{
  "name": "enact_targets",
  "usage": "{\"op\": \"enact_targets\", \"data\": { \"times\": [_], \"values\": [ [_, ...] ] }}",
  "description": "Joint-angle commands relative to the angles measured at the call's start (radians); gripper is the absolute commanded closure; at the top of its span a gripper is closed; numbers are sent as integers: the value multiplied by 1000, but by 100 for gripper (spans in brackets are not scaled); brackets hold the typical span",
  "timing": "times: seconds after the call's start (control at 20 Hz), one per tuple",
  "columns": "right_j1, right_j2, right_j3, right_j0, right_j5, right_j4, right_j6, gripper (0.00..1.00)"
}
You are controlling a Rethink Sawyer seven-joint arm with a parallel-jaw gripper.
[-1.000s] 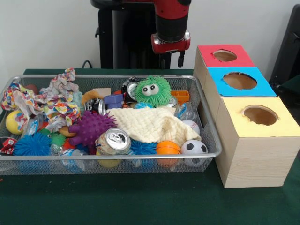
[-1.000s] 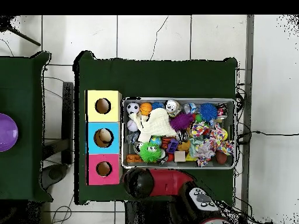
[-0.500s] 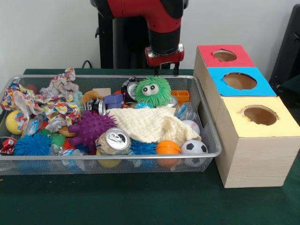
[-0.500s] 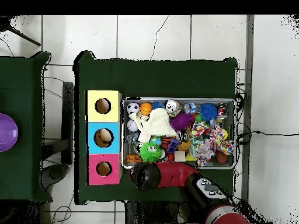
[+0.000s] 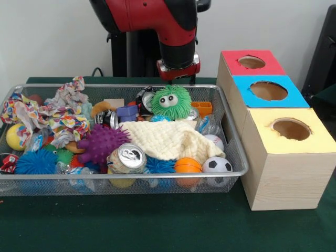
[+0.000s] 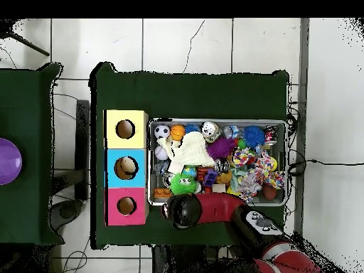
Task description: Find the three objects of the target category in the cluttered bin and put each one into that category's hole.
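Wire bin [image 5: 231,152] of clutter: a green fuzzy toy [image 5: 171,102] at 12 o'clock of the cream cloth [image 5: 170,139], a dented can [image 5: 127,157] at 7 o'clock; no writing is legible. The three-hole box [image 5: 278,152] sits at the bin's 3 o'clock. The gripper [image 5: 179,73] hangs behind the green toy; it is wide open.

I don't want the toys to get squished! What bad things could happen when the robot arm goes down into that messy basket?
The gripper hangs right behind the fuzzy green monster, so it might press on it or grab it by mistake. The cream cloth covers some toys, so wanted ones may stay hidden, or the cloth could snag and drag things out. The balls sit by the basket edge and could roll away.
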Motion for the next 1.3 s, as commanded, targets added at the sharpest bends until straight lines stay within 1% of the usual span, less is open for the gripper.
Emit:
{"op": "enact_targets", "data": {
  "times": [0.05, 0.3, 0.45, 0.6, 0.9, 1.1, 1.3],
  "values": [
    [14, 124, -201, -48, 76, -70, -131, 0],
    [12, 132, -188, -54, 63, -89, -97, 0],
    [-21, 133, -154, -52, 37, -103, -67, 0],
    [-105, 125, -104, -31, 70, -88, -37, 0],
    [-282, 140, -13, -11, 148, -25, -10, 0],
    [-355, 136, -2, 13, 238, 5, -9, 0],
    [-399, 134, 18, 20, 274, 24, -2, 0]
  ]
}}
